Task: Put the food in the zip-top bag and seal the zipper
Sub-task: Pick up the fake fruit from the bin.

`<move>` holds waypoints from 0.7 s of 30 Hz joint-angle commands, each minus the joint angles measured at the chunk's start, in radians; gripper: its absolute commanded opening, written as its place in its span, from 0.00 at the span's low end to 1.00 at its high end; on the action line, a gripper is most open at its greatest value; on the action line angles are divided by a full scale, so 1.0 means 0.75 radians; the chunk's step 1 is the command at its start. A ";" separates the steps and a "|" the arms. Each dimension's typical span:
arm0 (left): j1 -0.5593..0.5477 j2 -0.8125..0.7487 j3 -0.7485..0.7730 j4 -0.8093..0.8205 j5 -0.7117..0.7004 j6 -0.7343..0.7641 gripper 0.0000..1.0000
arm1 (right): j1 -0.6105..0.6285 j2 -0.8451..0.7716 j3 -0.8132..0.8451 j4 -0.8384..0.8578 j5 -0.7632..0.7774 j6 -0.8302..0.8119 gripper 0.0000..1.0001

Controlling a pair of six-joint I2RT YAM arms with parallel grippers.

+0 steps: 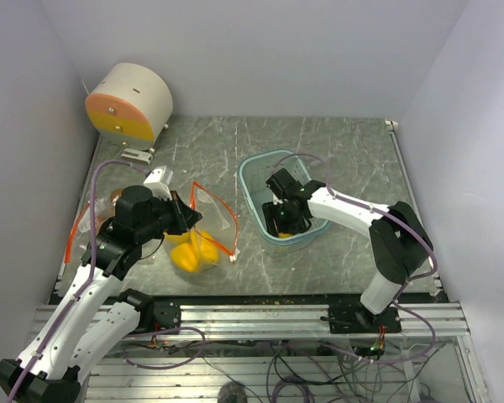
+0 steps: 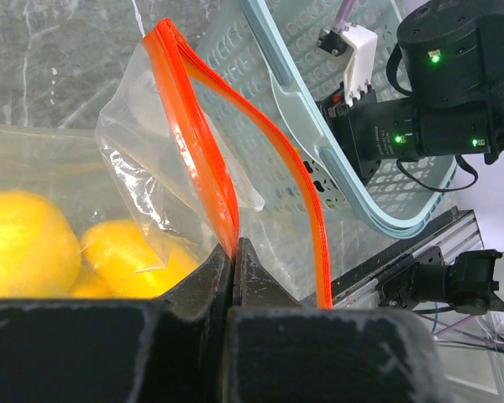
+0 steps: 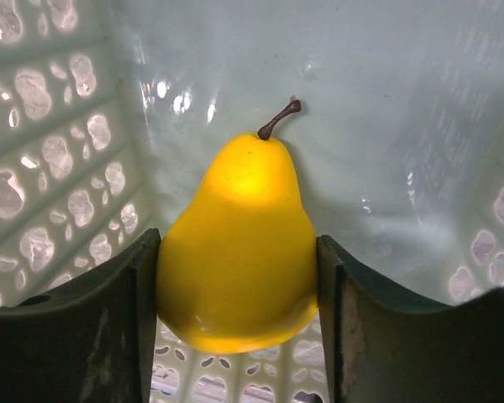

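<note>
Right wrist view: a yellow pear (image 3: 239, 243) sits inside the light-blue basket (image 3: 59, 126), with the right gripper (image 3: 239, 285) pressed against both its flanks, apparently to lift it out. Left of the basket, the left gripper (image 2: 234, 252) pinches the orange rim (image 2: 193, 126) of the zip-top bag (image 2: 143, 151), seemingly to keep the mouth open. Yellow fruits (image 2: 34, 243) already lie inside.

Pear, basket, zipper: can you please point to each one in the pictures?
pear (image 3: 239, 252), right wrist view, middle of its yellow body.
basket (image 1: 249, 191), top external view, its left wall.
zipper (image 2: 203, 138), left wrist view, middle of the orange strip.
</note>
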 commanded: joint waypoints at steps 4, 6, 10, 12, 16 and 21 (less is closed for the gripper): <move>-0.004 -0.015 0.013 0.018 0.003 0.010 0.07 | -0.023 -0.138 0.142 -0.076 0.132 0.004 0.05; -0.005 -0.017 0.018 0.017 0.002 0.012 0.07 | -0.030 -0.218 0.179 -0.054 0.165 -0.005 0.04; -0.004 -0.009 0.019 0.026 0.004 0.012 0.07 | -0.036 -0.390 0.171 0.094 0.128 -0.017 0.04; -0.004 0.002 0.018 0.035 0.014 0.009 0.07 | -0.037 -0.454 0.170 0.177 0.018 -0.021 0.03; -0.004 0.024 0.009 0.084 0.042 -0.016 0.07 | -0.033 -0.539 0.126 0.438 -0.382 0.011 0.04; -0.004 0.036 0.018 0.112 0.053 -0.028 0.07 | 0.060 -0.550 0.004 0.877 -0.871 0.173 0.04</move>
